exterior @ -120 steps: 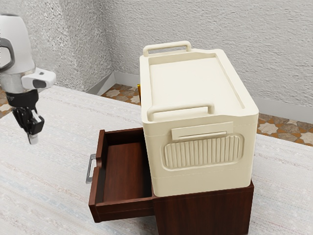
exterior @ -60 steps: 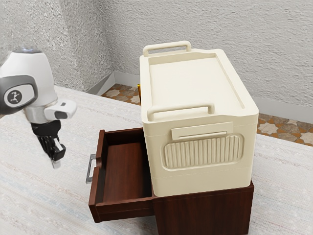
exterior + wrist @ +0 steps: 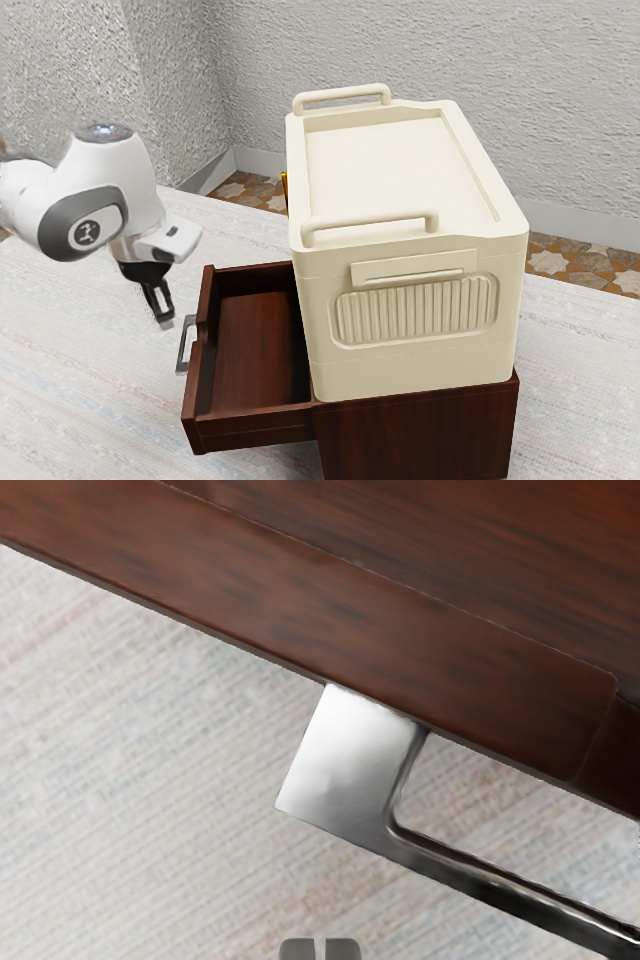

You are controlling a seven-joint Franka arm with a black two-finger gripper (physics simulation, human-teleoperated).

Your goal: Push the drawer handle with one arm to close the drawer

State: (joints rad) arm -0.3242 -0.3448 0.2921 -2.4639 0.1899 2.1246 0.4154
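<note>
Grey handle (image 3: 182,347): five o'clock from your nearly closed, empty jaws, exterior view. Arm (image 3: 140,200): moved closer. Drawer (image 3: 250,432): open, push likely next.

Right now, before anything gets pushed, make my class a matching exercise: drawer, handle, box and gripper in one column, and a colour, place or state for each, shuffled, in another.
Column one:
1. drawer
2. handle
3. box
4. gripper

Column two:
A. cream, on top of the cabinet
B. mostly black
C. silvery metal
D. dark reddish brown, standing open

Right pairs: 1-D, 2-C, 3-A, 4-B
</note>
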